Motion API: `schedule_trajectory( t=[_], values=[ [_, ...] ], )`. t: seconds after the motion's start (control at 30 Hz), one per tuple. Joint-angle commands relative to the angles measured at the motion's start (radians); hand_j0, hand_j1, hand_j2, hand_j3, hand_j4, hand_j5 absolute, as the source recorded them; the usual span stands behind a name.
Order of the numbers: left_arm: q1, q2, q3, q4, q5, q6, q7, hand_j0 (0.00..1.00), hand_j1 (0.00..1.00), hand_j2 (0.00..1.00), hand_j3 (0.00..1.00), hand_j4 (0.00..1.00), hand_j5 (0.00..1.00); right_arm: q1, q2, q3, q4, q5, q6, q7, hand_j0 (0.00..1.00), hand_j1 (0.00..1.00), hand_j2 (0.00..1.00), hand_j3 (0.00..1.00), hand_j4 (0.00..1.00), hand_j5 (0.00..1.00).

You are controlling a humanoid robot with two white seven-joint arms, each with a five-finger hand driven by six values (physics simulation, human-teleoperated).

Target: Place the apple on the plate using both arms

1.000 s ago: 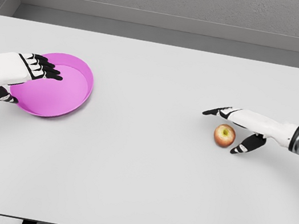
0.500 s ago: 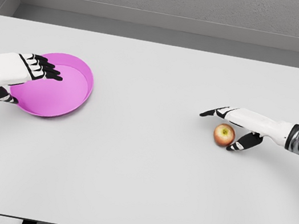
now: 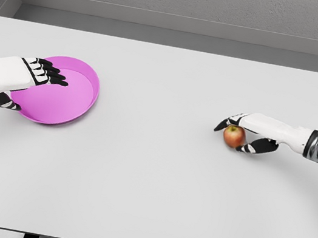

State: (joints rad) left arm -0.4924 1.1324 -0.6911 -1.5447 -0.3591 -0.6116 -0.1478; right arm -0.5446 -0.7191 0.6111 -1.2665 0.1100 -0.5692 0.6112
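Apple point(image 3: 233, 136) right of table's centre, about midway between far and near edges. Right hand point(image 3: 243, 135) wrapped around it: fingers over top and far side, thumb point(image 3: 252, 149) curled in under near side. Fingers look in contact; grip judged closed on apple, though firmness not verifiable from head view. Apple apparently on or just above table; lift not confirmed.

Plate point(image 3: 59, 90) close to left edge, well apart from apple. Plate tilted, right rim raised. Left hand point(image 3: 21, 79) on plate's left rim, fingers over top, thumb below at near-left; holding plate by the rim.

Step in hand, as judged: secure apple, then carry toward plate.

How to do well:
- Confirm fingers and thumb oppose across apple's middle before lifting. Round, smooth; likely to roll out if pinched high.
- Lift straight up first, clear of table, then travel left.
- Keep wrist level in transit to avoid apple slipping toward fingertips.
- Level plate with left hand, or bring toward table's middle to shorten carry.
- Lower apple onto plate's bare centre, away from left hand's fingers.
- Open fingers only once apple rests on plate; a drop onto a tilted plate risks rolling off low side.
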Motion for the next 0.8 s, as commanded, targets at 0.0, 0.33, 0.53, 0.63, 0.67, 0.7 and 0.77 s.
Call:
schedule_trajectory(
  t=[0.0, 0.33, 0.53, 0.63, 0.67, 0.7, 0.77],
  values=[
    [0.000, 0.001, 0.001, 0.000, 0.006, 0.001, 0.000, 1.00, 1.00, 1.00, 1.00, 1.00, 1.00, 0.000, 0.001, -0.001, -0.001, -0.007, -0.004, 0.000, 0.59, 0.59, 0.59, 0.59, 0.59, 0.59],
    [-0.002, 0.001, 0.001, 0.000, 0.006, 0.001, 0.000, 1.00, 1.00, 1.00, 1.00, 1.00, 1.00, -0.005, 0.004, -0.004, -0.002, -0.009, -0.041, 0.000, 0.41, 0.41, 0.41, 0.41, 0.41, 0.41],
    [-0.002, 0.001, 0.001, 0.000, 0.006, 0.001, 0.000, 1.00, 1.00, 1.00, 1.00, 1.00, 1.00, -0.006, 0.012, -0.004, -0.005, -0.010, -0.042, 0.000, 0.40, 0.40, 0.40, 0.40, 0.40, 0.40],
    [-0.002, 0.001, 0.001, 0.000, 0.006, 0.001, 0.000, 1.00, 1.00, 1.00, 1.00, 1.00, 1.00, -0.008, 0.017, -0.004, -0.005, -0.010, -0.042, 0.000, 0.36, 0.36, 0.36, 0.36, 0.36, 0.36],
    [-0.003, 0.001, 0.001, 0.000, 0.006, 0.001, 0.000, 1.00, 1.00, 1.00, 1.00, 1.00, 1.00, -0.008, 0.017, -0.004, -0.007, -0.010, -0.042, 0.000, 0.35, 0.35, 0.35, 0.35, 0.35, 0.35],
    [-0.003, 0.001, 0.001, 0.000, 0.006, 0.001, 0.000, 1.00, 1.00, 1.00, 1.00, 1.00, 1.00, -0.008, 0.017, -0.004, -0.008, -0.012, -0.042, 0.000, 0.35, 0.35, 0.35, 0.35, 0.35, 0.35],
    [-0.003, 0.001, 0.001, 0.000, 0.006, 0.001, 0.000, 1.00, 1.00, 1.00, 1.00, 1.00, 1.00, -0.012, 0.017, -0.007, -0.013, -0.019, -0.042, 0.000, 0.34, 0.34, 0.34, 0.34, 0.34, 0.34]
  ],
)
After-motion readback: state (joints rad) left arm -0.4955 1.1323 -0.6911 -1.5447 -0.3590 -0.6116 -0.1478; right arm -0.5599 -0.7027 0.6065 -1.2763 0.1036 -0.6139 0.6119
